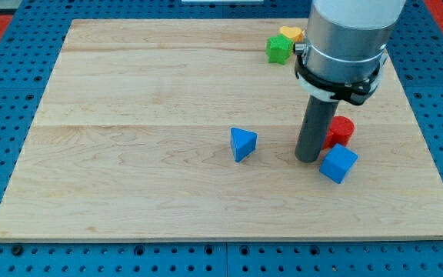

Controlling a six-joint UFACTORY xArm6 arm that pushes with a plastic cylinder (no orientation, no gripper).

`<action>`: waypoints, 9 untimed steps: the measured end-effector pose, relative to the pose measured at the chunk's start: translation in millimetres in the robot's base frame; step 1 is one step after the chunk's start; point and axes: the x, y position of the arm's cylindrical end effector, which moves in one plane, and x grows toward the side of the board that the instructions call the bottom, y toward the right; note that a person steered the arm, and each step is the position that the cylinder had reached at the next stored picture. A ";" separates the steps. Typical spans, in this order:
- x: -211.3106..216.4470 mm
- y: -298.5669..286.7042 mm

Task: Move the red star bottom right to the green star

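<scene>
A red block [340, 131] lies right of centre, half hidden behind my rod; it is a cylinder. The green star [278, 48] sits near the view's top, right of centre, beside a yellow block [290, 34]. My tip [308, 158] rests on the board, touching the red block's left side and just left of a blue cube [338, 164]. A blue triangular block [242, 144] lies left of my tip.
The wooden board [144, 115] lies on a blue perforated table [6, 115]. The arm's wide grey body [344, 38] hides part of the board's upper right.
</scene>
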 end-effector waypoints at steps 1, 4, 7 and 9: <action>-9.4 0.1; 71.2 40.6; 36.4 20.4; -9.9 24.6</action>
